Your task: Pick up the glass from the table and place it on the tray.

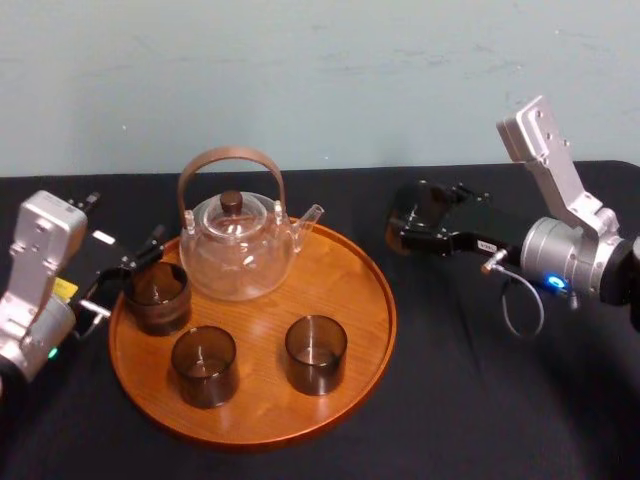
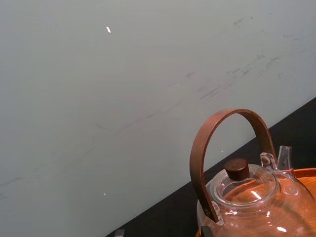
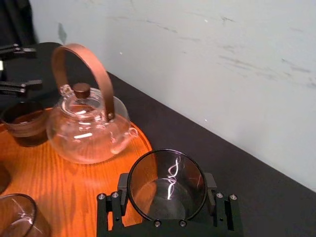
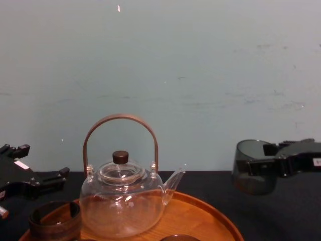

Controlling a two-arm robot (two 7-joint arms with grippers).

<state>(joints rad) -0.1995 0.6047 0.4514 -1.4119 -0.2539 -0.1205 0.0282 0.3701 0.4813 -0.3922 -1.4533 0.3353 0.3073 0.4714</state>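
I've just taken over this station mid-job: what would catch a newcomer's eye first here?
The right claw holds a smoky glass in the air above the black table, to the right of the tray. On the tray stand a clear teapot with a brown arched handle and three dark glasses. The left claw sits open at the tray's left edge, beside one of them.

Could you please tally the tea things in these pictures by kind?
Tray: 1
Teapot: 1
Glasses: 4. Three stand on the tray, the first beside the open left gripper. One is held raised by the right gripper.
Total: 6
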